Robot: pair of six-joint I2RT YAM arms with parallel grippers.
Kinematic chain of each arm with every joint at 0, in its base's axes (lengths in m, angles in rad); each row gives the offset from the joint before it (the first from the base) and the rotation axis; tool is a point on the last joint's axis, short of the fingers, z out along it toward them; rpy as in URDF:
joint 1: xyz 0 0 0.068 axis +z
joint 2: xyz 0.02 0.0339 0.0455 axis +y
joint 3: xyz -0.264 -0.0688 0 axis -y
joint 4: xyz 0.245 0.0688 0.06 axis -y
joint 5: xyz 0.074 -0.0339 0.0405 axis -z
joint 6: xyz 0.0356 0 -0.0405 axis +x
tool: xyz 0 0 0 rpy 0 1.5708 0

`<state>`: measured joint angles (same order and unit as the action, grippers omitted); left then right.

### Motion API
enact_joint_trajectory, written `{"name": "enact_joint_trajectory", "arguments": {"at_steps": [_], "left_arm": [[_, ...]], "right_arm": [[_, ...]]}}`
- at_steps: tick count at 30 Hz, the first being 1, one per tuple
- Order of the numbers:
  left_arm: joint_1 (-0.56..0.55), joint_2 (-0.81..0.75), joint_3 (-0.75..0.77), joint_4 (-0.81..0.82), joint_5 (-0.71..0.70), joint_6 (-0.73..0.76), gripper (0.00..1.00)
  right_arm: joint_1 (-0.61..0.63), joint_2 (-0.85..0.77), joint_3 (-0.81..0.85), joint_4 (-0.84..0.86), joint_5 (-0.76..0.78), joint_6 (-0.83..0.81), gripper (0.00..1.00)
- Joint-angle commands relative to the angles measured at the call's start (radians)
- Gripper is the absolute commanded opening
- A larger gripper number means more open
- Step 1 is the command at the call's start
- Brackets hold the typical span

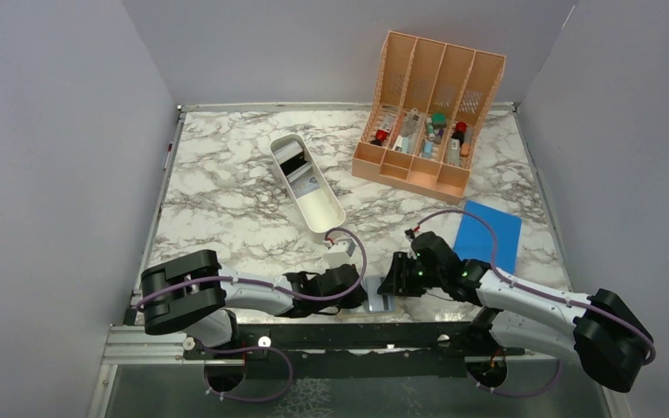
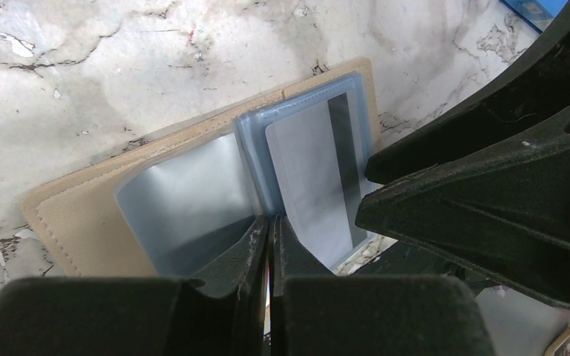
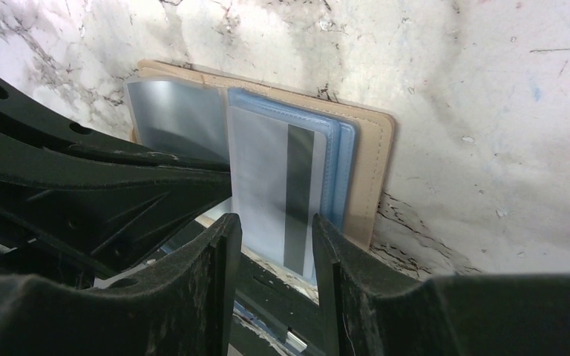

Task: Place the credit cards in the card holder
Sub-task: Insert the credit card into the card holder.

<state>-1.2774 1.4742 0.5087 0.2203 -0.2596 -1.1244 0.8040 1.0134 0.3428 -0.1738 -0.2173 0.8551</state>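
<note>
Card (image 3: 271, 178) between open right fingers (image 3: 219, 259); holder (image 3: 375, 170) beneath.

1. The card holder (image 1: 380, 297) lies open at the near edge of the table (image 1: 226, 200), about midway along it (partly under the arms).
2. The left gripper (image 2: 269, 226) is on its left, tips at the fold between the two halves; the right gripper (image 3: 271, 230) is on its right.
3. A card (image 3: 267, 178) sits in the half nearer the right gripper, its near end between that gripper's fingers.
4. A tray (image 1: 307, 185) lies mid-table, slanting from far left to near right.
5. An organizer (image 1: 427, 113) stands by the far edge, toward the right corner.
6. A flat pad (image 1: 488, 235) lies by the right edge, in front of the organizer.
</note>
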Motion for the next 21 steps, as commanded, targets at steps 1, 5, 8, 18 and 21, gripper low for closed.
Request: {"name": "enact_joint_trajectory", "arguments": {"at_steps": [1, 5, 8, 18, 21], "left_arm": [[0.002, 0.018, 0.007, 0.007, 0.019, 0.002, 0.08], [0.003, 0.016, 0.008, 0.0, 0.018, 0.003, 0.08], [0.002, 0.013, 0.005, -0.001, 0.016, 0.002, 0.07], [0.003, 0.014, 0.007, -0.001, 0.015, 0.003, 0.07], [0.003, 0.013, 0.007, -0.001, 0.014, 0.003, 0.07]], "right_arm": [[0.004, 0.002, 0.004, -0.024, 0.025, -0.021, 0.46], [0.004, 0.024, 0.007, -0.024, 0.027, -0.021, 0.46], [0.004, 0.019, 0.012, -0.047, 0.045, -0.024, 0.46], [0.004, 0.011, 0.022, -0.067, 0.057, -0.033, 0.46], [0.004, 0.016, 0.019, -0.063, 0.055, -0.035, 0.46]]}}
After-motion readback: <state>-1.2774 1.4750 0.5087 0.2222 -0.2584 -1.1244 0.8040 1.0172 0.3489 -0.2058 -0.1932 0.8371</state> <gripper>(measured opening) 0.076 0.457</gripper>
